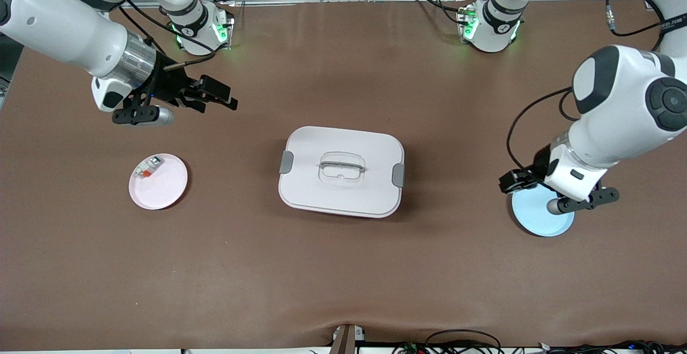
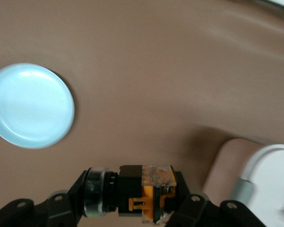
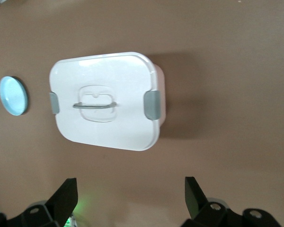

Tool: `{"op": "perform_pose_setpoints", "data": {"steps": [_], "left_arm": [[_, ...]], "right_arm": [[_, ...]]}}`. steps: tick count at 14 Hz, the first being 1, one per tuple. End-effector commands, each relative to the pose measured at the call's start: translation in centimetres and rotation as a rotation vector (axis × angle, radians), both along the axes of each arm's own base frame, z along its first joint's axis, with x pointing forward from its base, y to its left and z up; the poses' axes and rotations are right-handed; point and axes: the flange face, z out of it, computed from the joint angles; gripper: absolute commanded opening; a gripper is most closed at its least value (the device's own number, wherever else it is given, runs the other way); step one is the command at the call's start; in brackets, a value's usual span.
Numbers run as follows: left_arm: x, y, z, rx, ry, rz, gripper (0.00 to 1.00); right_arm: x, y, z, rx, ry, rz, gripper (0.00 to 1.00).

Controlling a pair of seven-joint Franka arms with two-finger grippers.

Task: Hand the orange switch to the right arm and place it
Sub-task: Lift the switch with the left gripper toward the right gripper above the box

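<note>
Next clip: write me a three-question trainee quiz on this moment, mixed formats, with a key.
1. True or false: the left gripper is shut on the orange switch.
2. Multiple choice: what lies on the pink plate?
A. a whitish block with an orange-red patch
B. nothing
C. a grey clip from the box
3. Fill in: the white lidded box sits between the pink plate and the ____ plate.

Key
1. True; the switch is clamped between the fingers, above the table beside the blue plate.
2. A; the whitish block lies on it, while the right gripper, open, hangs over the table near that plate.
3. blue
</note>
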Motion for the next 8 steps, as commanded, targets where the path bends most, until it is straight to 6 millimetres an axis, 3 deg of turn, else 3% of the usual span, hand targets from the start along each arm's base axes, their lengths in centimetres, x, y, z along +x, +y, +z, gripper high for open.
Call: {"op": "perform_pose_setpoints", "data": {"steps": [1,3,8], "left_arm": [[-0.8,-4.8,2.6,-0.111,0.059,0.156,0.00],[-0.9,-7.1,3.8,-0.210,0.133,0.334,0.00],[-3.5,-15.3,5.1,-0.295,0.271,0.505,0.00]], "right_arm": [[-2.8,2.6,-1.0,0.051,-0.059,-0.023,1.00],[-4.3,4.4,-2.2,0.090,-0.087,-0.040,1.00],[-6.1,6.4,-3.4,0.238,-0.077,-0.134,1.00]]}}
